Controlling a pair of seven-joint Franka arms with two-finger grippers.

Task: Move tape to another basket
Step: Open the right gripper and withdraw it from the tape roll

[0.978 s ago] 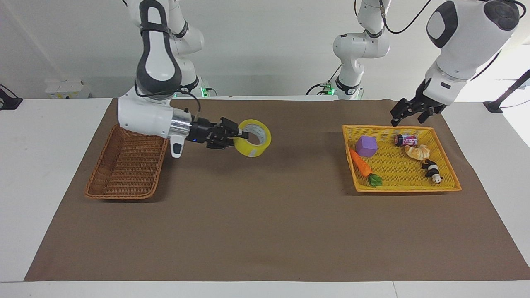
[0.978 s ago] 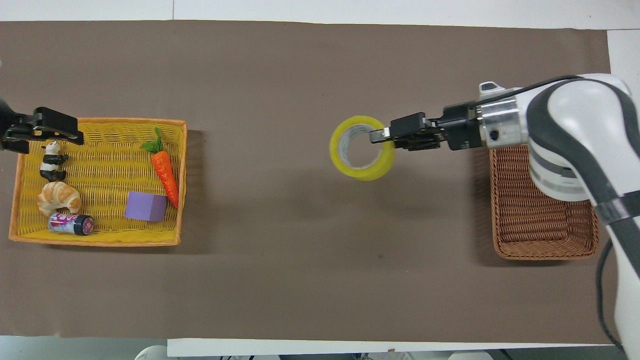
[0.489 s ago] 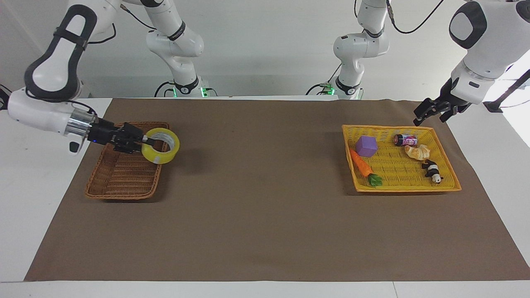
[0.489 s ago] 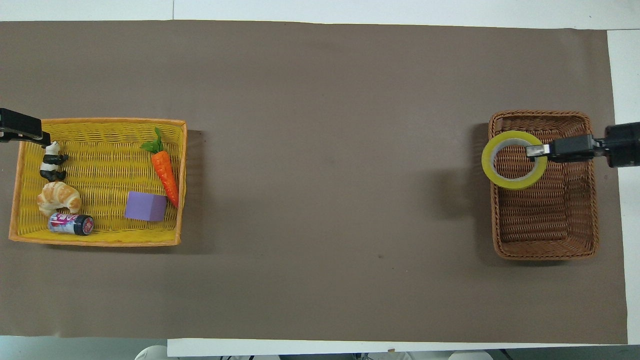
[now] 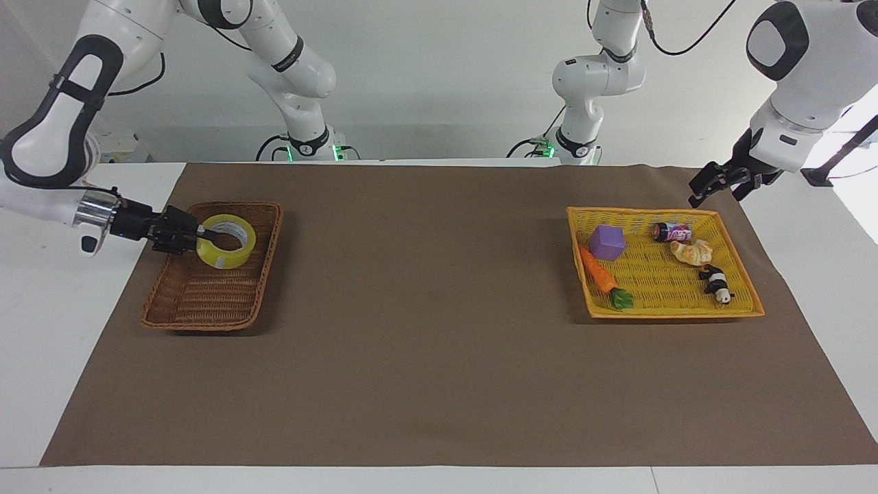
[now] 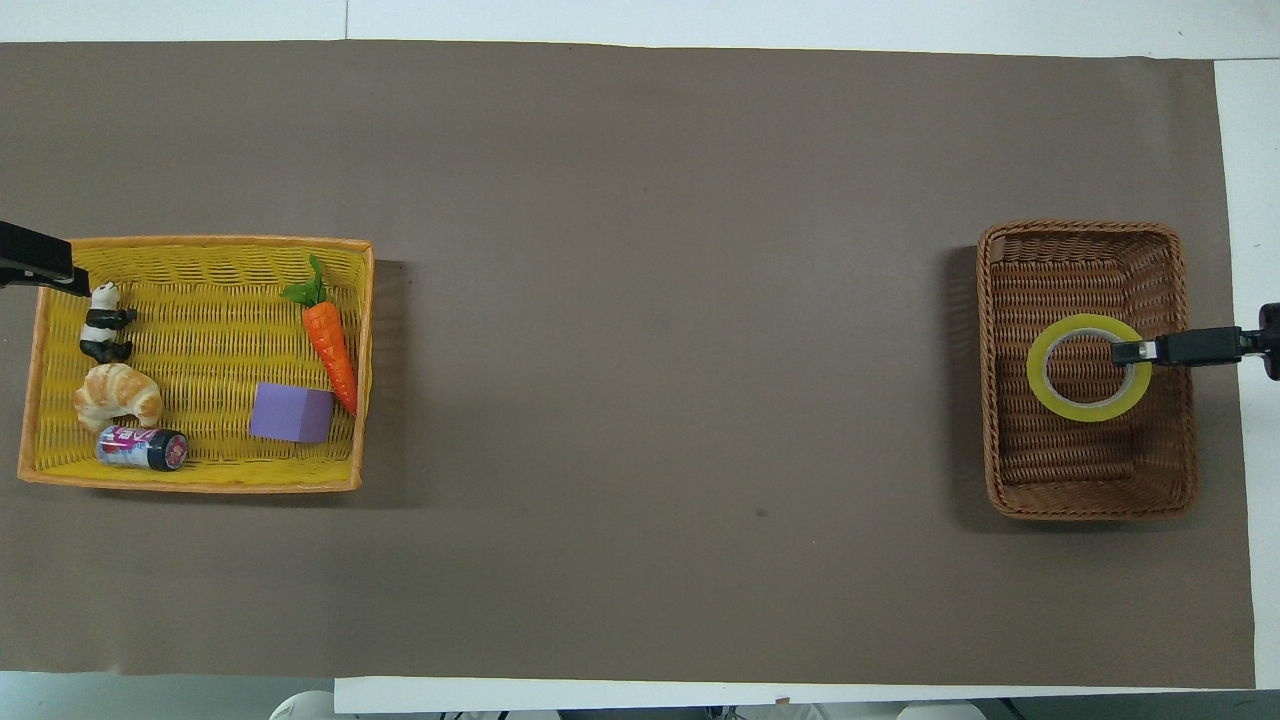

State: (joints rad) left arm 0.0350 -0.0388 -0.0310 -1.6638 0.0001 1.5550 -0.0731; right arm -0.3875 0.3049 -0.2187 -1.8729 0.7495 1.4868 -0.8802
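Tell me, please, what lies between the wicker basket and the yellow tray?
Only bare brown mat separates the basket from the yellow tray; the overhead view shows it.

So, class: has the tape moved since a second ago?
Yes. The tape, held by the right gripper, went from over the bare mat to over the brown basket.

Yellow on brown, brown on brown

Translucent yellow tape (image 6: 1086, 407), grey-white core; dark brown woven basket (image 6: 1085, 487); bright yellow-orange woven tray (image 6: 200, 478); purple cube (image 6: 290, 413), orange carrot (image 6: 331, 345), black-and-white panda (image 6: 103, 322), all over a brown desk (image 6: 640, 300) cover.
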